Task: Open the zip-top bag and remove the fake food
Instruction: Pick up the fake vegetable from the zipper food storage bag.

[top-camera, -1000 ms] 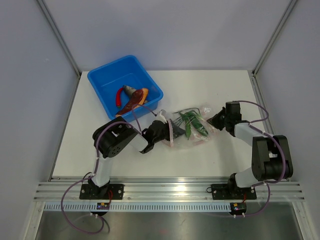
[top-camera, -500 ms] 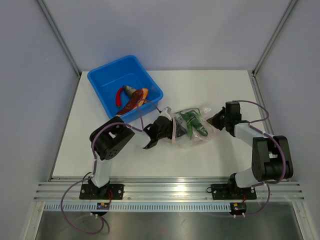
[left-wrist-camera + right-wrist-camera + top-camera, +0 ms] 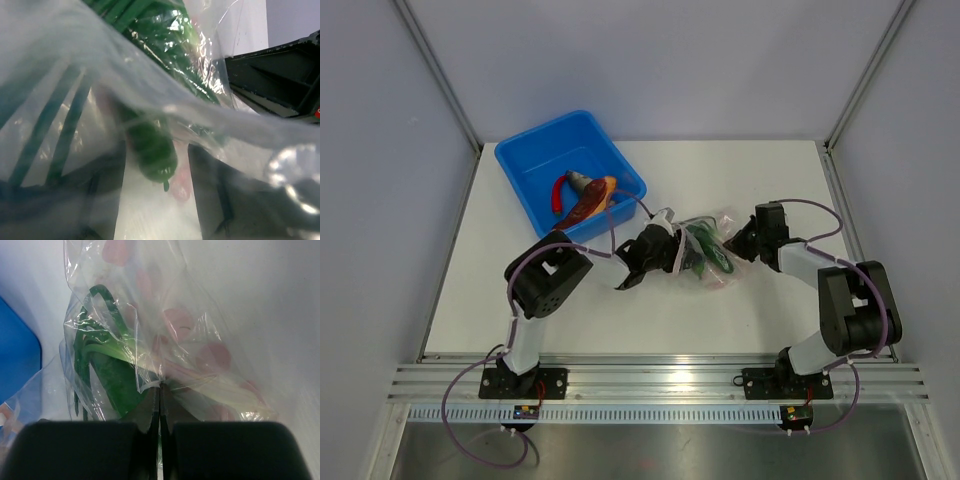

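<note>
The zip-top bag lies crumpled at mid-table, clear plastic with pink marks. Green fake food is inside it: a pepper and a green onion. My left gripper is pushed into the bag's left end. Its dark fingers stand apart behind plastic film, and the pepper lies between them without being clamped. My right gripper is shut on a fold of the bag's right edge. More fake food lies in the blue tub: a fish, a red chili and an orange piece.
The blue tub stands at the back left, just behind my left forearm. Frame posts and grey walls close in the white table on three sides.
My left gripper has pushed rightward deeper into the bag and spread its fingers wider. The bag has bunched up toward the right gripper, which has shifted a little left, still shut.
</note>
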### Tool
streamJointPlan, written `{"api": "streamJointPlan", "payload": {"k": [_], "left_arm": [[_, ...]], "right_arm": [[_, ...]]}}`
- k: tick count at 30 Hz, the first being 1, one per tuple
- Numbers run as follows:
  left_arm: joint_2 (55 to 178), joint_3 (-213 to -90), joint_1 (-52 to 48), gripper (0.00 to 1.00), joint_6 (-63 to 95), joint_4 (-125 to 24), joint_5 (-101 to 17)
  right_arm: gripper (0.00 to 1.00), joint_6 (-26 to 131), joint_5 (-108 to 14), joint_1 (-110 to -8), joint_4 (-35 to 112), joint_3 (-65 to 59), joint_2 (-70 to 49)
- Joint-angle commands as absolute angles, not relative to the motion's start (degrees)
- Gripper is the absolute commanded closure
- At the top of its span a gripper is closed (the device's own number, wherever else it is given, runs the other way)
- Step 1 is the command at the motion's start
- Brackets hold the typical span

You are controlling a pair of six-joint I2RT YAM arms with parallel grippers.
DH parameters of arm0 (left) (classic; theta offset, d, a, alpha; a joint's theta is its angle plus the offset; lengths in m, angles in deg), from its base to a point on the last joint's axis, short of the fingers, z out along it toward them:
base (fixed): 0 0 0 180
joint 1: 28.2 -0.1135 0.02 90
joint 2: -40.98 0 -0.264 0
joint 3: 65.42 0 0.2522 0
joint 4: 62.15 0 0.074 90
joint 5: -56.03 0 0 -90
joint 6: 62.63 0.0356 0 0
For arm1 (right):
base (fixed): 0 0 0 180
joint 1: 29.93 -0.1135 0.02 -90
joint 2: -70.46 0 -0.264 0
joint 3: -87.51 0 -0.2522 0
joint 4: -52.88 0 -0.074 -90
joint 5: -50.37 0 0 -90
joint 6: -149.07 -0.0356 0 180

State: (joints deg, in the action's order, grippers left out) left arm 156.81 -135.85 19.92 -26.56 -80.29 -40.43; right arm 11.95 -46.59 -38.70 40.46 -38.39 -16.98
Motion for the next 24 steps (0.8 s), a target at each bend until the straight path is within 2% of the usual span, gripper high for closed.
{"api": "streamJointPlan", "payload": {"k": [1,15,24], "left_arm": [[158.05,-139.38,20.41,0.44,-24.05,-76.70,-40.39],[157.17,-145.54,23.13,0.54,-17.55,-60.34,-32.41],[160.32,-152.92,23.40,0.49,-14.12,-50.15,-27.29]], "right_arm": [[1.00,12.92,-45.69,-40.38,40.43,-35.75,-18.48],[1.00,13.10,-46.39,-40.82,40.26,-34.96,-19.45],[1.00,12.92,-46.92,-40.91,40.78,-35.13,-19.36]]}}
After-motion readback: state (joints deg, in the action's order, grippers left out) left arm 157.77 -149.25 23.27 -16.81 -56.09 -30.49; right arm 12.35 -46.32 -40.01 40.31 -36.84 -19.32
